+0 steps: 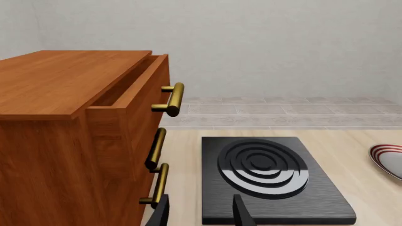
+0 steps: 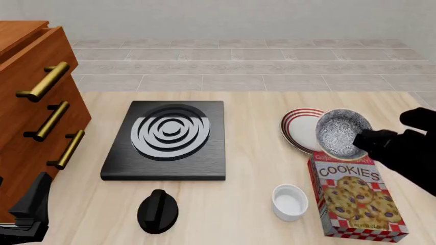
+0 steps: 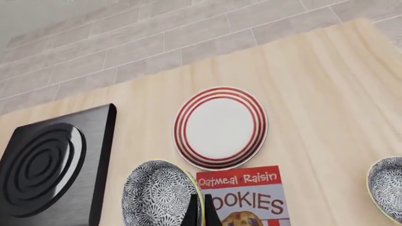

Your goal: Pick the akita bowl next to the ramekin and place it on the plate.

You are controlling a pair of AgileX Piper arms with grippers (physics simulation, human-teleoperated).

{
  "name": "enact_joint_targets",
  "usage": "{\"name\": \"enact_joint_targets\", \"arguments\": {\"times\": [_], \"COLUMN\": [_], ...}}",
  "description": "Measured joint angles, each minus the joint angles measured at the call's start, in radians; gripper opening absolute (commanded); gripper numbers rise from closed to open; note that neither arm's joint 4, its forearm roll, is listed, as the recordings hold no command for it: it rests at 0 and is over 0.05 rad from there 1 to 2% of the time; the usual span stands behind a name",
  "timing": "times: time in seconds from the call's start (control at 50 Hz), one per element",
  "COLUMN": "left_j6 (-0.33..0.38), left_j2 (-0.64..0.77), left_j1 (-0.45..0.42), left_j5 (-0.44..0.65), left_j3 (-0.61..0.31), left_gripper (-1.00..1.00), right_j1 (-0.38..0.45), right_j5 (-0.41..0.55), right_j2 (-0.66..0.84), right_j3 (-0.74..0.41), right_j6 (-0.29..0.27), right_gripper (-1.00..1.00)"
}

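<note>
Speckled blue-grey-on-white, the small round akita bowl point(image 2: 342, 133) hangs tilted above the table, pinched at its pale rim by the right pincer point(image 3: 201, 210), whose thin black fingers sit closed on that rim in the right wrist view. It is over the near right edge of the round white plate with dark red rings point(image 2: 299, 128) and the far end of the red oatmeal-raisin cookie box point(image 2: 358, 196) lying flat on the light wooden table point(image 2: 259, 168). The risk I judge largest is the grip itself: a narrow rim pinch on a tipped bowl could let it swing or slip out and drop onto the box instead of the plate. Releasing here would likely land it half on the plate's edge, where it could tip off, so it wants carrying further left and far, then levelling. The small plain white ramekin point(image 2: 290, 202) stands near, left of the box, well apart from the path. A second patterned bowl point(image 3: 386, 188) shows at the wrist view's edge. The left pincer point(image 1: 201, 214) hovers open beside the brown wooden drawer cabinet point(image 2: 30, 102), near the flat black burner plate point(image 2: 168, 139) and black round knob point(image 2: 158, 211).
</note>
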Motion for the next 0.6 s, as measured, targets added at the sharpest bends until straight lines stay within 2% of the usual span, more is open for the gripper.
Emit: {"name": "enact_joint_targets", "arguments": {"times": [0.6], "left_j6": [0.0], "left_j2": [0.0], "left_j1": [0.0], "left_j5": [0.0], "left_j3": [0.0], "left_gripper": [1.0], "right_j1": [-0.016], "right_j5": [-0.081], "right_j2": [0.079], "right_j3": [-0.022], "right_j6": [0.008], "right_gripper": [-1.0]}}
